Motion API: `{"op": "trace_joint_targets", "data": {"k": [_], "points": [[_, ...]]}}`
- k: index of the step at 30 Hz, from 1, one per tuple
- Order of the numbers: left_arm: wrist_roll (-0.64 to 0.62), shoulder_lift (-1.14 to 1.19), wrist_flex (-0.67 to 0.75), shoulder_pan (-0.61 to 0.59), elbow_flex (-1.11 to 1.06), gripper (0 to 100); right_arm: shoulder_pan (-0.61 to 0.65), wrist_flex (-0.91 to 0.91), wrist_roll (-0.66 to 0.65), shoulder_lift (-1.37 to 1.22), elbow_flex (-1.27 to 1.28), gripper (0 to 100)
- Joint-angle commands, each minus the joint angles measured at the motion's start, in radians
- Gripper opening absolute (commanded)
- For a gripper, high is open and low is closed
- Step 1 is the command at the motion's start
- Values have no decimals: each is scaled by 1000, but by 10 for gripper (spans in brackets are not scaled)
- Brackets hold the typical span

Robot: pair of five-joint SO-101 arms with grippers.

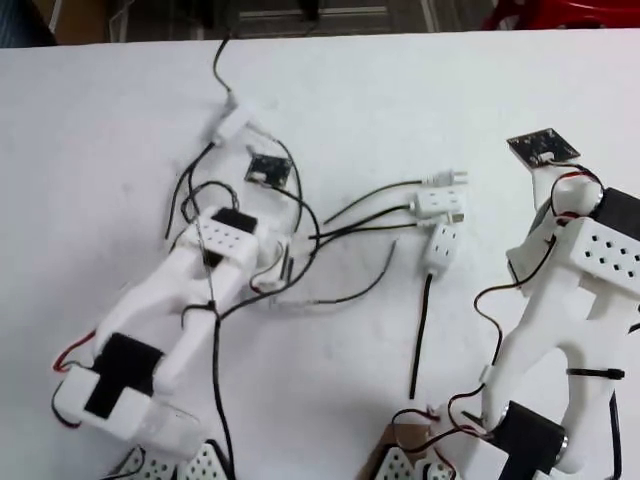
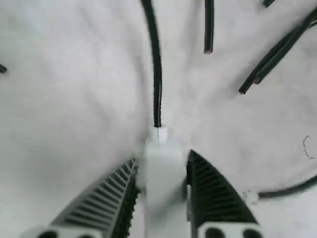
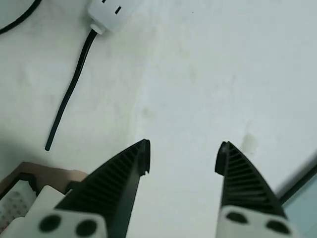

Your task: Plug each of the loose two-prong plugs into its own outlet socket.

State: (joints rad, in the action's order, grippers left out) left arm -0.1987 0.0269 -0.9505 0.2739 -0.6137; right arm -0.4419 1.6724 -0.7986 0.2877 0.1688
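My left gripper point(image 2: 163, 158) is shut on a white outlet socket whose black cord point(image 2: 157, 74) runs away over the table. From above, that gripper point(image 1: 277, 262) sits among tangled black cords left of centre. Two white two-prong plugs point(image 1: 440, 181) point(image 1: 437, 204) lie right of centre with their prongs pointing right. Just below them lies a white outlet socket point(image 1: 440, 245) with a short black cord point(image 1: 420, 335). My right gripper point(image 3: 182, 153) is open over bare table, and the socket point(image 3: 110, 11) lies well beyond its fingertips.
Another white connector point(image 1: 232, 122) on a cord lies at the back left. Loose black cord ends point(image 2: 257, 74) spread around the left gripper. A small dark circuit board point(image 1: 267, 170) lies near the left arm. A brown base point(image 3: 29, 173) stands beside the right gripper.
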Motion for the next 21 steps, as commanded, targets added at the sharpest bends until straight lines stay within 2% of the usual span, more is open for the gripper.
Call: {"op": "trace_joint_targets", "data": {"k": [1, 7, 12, 16, 21], "points": [[-5, 70, -12, 5, 74, 37, 4, 21, -2, 39, -8, 220], [-11, 156, -103, -33, 241, 24, -13, 31, -6, 39, -9, 220], [-221, 107, -138, -177, 404, 24, -22, 31, -8, 39, -9, 220], [-311, 50, -135, -257, 532, 24, -24, 31, -8, 39, -9, 220], [-414, 87, -135, -315, 736, 23, -24, 31, -8, 39, -6, 220]]}}
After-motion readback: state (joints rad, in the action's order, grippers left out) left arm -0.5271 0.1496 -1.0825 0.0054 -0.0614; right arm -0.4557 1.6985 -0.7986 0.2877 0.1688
